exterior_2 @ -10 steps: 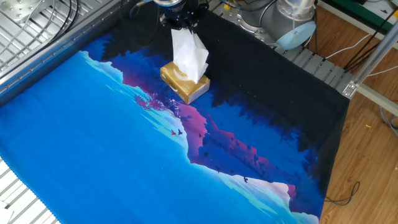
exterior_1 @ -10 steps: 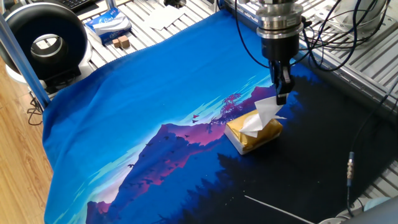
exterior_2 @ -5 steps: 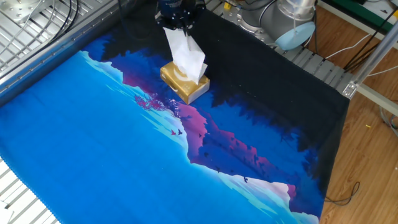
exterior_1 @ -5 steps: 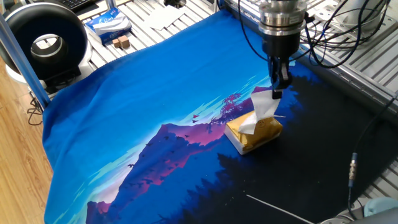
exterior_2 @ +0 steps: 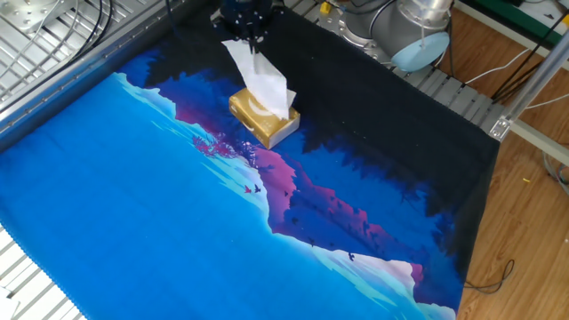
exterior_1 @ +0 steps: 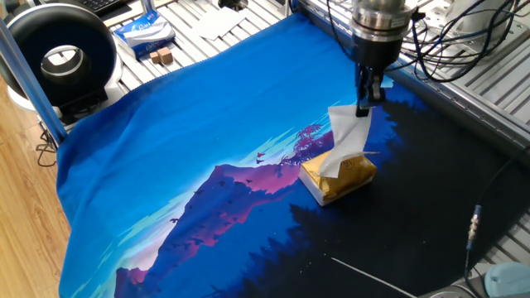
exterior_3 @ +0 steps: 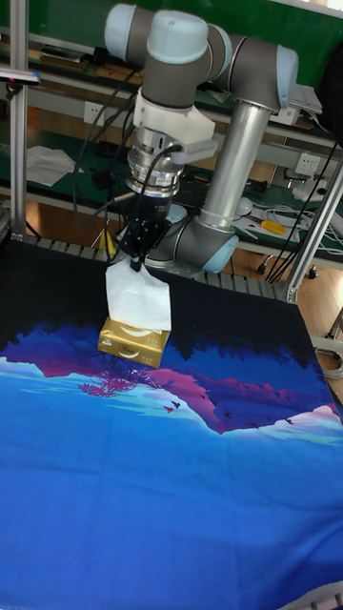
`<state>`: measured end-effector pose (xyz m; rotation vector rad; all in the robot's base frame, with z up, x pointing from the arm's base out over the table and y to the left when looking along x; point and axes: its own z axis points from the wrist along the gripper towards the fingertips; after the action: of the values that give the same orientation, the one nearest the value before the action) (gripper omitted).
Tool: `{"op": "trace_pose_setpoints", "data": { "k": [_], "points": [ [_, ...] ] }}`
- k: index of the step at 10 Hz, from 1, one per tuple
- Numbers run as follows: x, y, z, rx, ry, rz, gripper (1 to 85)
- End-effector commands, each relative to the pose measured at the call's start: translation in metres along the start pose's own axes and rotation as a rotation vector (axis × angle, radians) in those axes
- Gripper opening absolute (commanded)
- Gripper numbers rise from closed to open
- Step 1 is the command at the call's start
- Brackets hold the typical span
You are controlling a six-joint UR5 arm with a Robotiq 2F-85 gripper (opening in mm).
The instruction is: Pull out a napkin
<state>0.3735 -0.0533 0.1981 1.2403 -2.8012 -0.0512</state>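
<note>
Pinching the top corner of the napkin (exterior_1: pixel 348 136), the pincer (exterior_1: pixel 363 109) is hanging above the golden-yellow pack (exterior_1: pixel 339 177), its two fingers closed together on the white sheet; the napkin is stretching upward from the pack's slot, its lower part seemingly caught in the opening, so the pull looks to be under way and not finished; the pack itself is sitting on the printed cloth (exterior_1: pixel 190 124) toward the far edge of the table, on the dark band of the print nearest the arm's base. Judging from this, the next move is calling for more lift, straight up and steady, until the sheet's lower edge is clearing the slot; the light pack may be rising with it, so the pull is wanting care.
</note>
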Motion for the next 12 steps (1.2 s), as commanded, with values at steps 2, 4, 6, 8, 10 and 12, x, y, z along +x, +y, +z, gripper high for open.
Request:
{"op": "trace_pose_setpoints", "data": {
  "k": [2, 4, 6, 8, 10, 12],
  "points": [
    [0.008, -0.014, -0.009, 0.08, 0.007, 0.019, 1.0],
    [0.025, -0.031, -0.015, 0.157, 0.071, 0.01, 1.0],
    [0.03, -0.046, -0.019, 0.22, 0.081, 0.008, 1.0],
    [0.035, -0.07, -0.026, 0.31, 0.101, 0.008, 1.0],
    [0.038, -0.087, -0.032, 0.376, 0.118, 0.005, 1.0],
    [0.024, -0.118, -0.032, 0.455, 0.096, -0.029, 1.0]
  ]
}}
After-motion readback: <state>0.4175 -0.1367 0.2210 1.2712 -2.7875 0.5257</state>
